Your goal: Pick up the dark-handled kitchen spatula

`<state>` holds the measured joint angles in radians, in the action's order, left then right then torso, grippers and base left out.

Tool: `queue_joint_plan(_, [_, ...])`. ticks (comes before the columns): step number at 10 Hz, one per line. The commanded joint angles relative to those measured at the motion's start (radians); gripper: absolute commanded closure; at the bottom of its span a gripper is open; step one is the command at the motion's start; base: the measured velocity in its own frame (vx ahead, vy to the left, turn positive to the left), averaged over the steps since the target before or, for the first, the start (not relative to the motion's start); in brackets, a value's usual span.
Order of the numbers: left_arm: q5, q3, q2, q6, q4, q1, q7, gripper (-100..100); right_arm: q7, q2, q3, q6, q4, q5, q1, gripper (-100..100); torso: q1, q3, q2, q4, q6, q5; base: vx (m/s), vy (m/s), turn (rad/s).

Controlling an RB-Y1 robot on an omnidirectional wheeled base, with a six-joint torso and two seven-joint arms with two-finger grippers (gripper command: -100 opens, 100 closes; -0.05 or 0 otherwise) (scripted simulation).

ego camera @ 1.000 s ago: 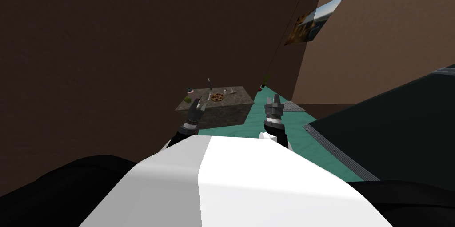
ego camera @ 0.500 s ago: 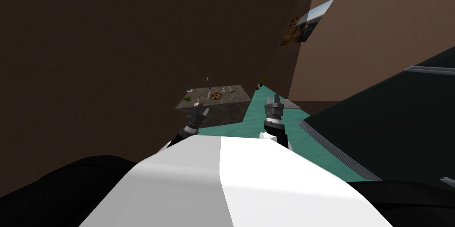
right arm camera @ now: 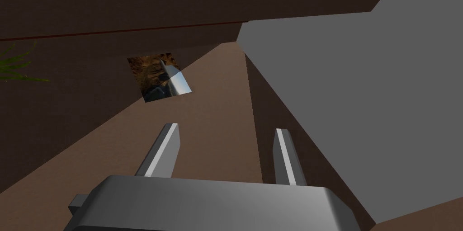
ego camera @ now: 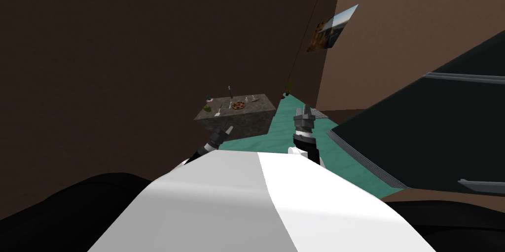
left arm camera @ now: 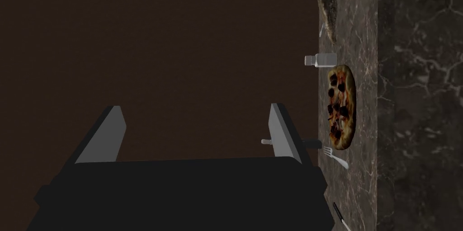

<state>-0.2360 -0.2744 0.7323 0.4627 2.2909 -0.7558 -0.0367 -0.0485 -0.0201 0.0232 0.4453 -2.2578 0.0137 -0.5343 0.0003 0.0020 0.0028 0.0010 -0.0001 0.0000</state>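
Gaping empty, left jaws and right jaws, left near counter with, seemingly, flat-lying spatula.

A pizza lies on a dark marble counter; a fork just beside one end, a small bottle at the other; teal floor alongside; a picture hangs on a brown wall.
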Motion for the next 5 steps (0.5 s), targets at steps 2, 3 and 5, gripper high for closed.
queue_joint_plan(2, [-0.022,-0.019,0.077,-0.007,-0.025,-0.011,-0.007,-100,0.0,0.0,0.0,0.0,0.0,0.0,0.0,0,0.0,0.0,0.0,0.0,0.0,0.0,-0.054,-0.007,-0.083])
queue_joint_plan(3, [-0.046,-0.036,0.108,-0.016,-0.049,-0.024,-0.014,-100,0.0,0.0,0.0,0.0,0.0,0.0,0.0,0,0.0,0.0,0.0,0.0,0.0,0.0,-0.079,-0.012,-0.118])
queue_joint_plan(5, [-0.046,-0.036,0.147,-0.016,-0.049,-0.024,-0.014,-100,0.0,0.0,0.0,0.0,0.0,0.0,0.0,0,0.0,0.001,0.002,0.0,0.0,0.0,-0.053,-0.009,-0.024])
